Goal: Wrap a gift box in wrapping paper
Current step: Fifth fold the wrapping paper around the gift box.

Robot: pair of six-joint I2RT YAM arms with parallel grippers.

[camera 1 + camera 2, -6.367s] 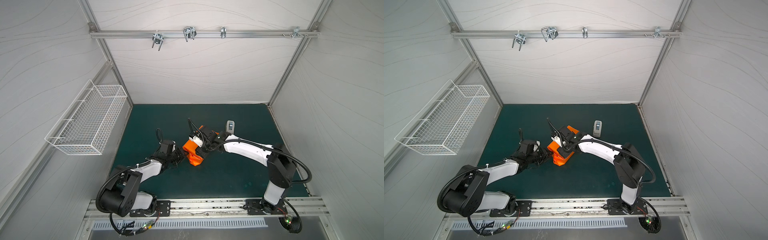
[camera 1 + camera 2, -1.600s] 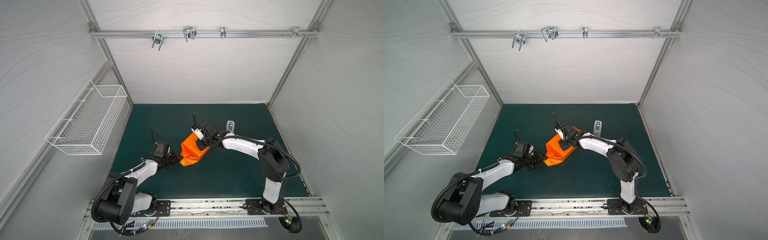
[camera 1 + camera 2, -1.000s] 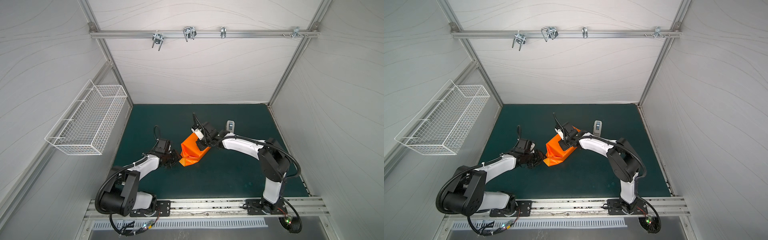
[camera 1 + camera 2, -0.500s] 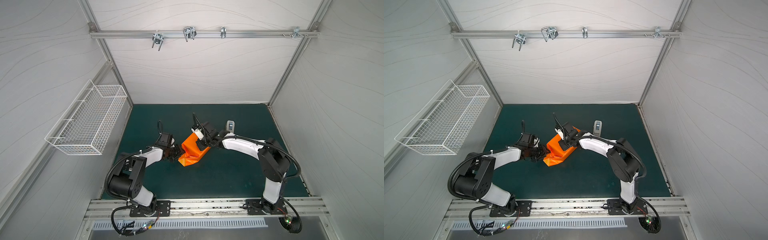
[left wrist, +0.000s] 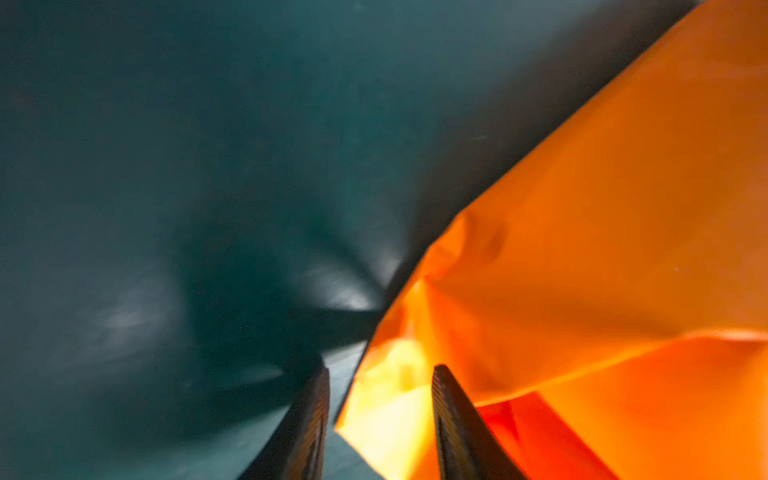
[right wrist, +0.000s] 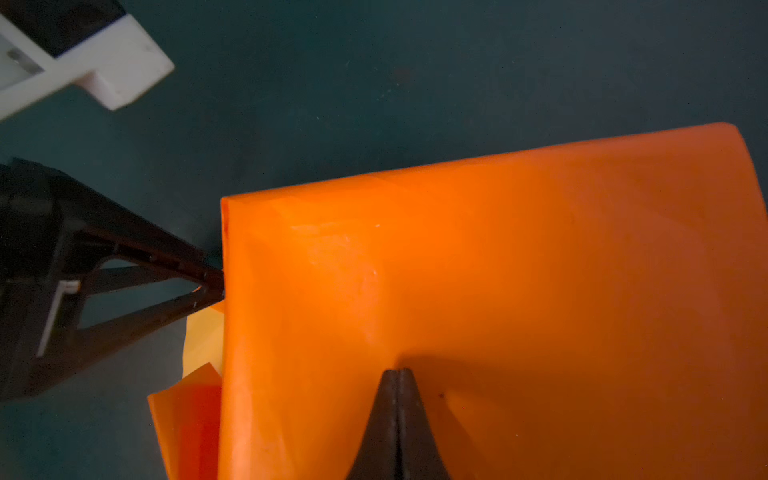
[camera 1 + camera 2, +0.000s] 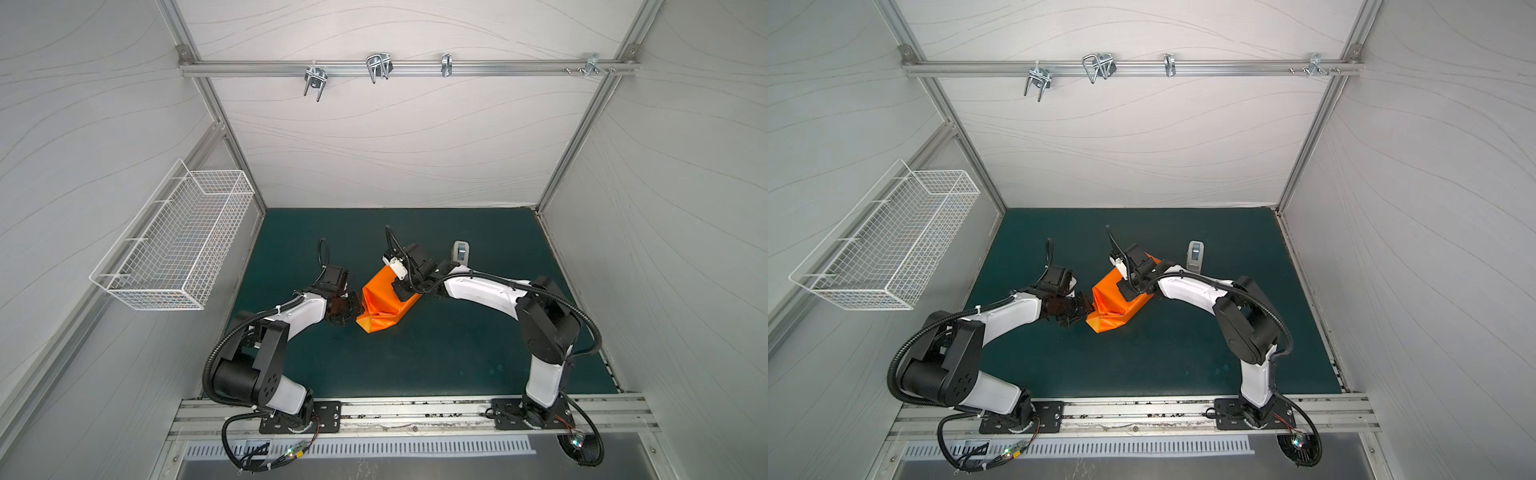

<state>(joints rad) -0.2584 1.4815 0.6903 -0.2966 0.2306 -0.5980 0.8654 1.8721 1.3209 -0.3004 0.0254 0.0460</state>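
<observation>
You have the wrapping paper (image 7: pixel 380 305) lying on the green desk (image 7: pixel 436 353) between the two arms, bunched into a creased, blocky orange mound with loose flaps. It shows the same way in both top views (image 7: pixel 1115 307). The gift box cannot be seen in any view, and whether it sits under the paper the frames do not show.

Your left hand (image 7: pixel 356 309) is at the paper's edge on the left arm's side. In the left wrist view, the left hand (image 5: pixel 380 370) has its two dark fingers (image 5: pixel 457 419) standing apart. A pale yellow-orange flap of the paper reaches into the gap between them. A strip of green desk shows between one finger and the flap, so the hand is released and is not pinching the sheet. From the right wrist view, the left hand's tip (image 6: pixel 214 284) meets the folded edge of the paper (image 6: pixel 457 311).

Your right hand (image 7: pixel 400 291) is on top of the paper, over the part nearest the right arm. In the right wrist view, the right hand (image 6: pixel 397 372) is clenched, with its fingers pressed flat together. Its closed tip rests on the smooth upper face of the paper, and nothing is visible between the fingers.

A small white-grey tape dispenser (image 7: pixel 460 251) stands on the desk near the paper, beyond the right hand and apart from the sheet.
</observation>
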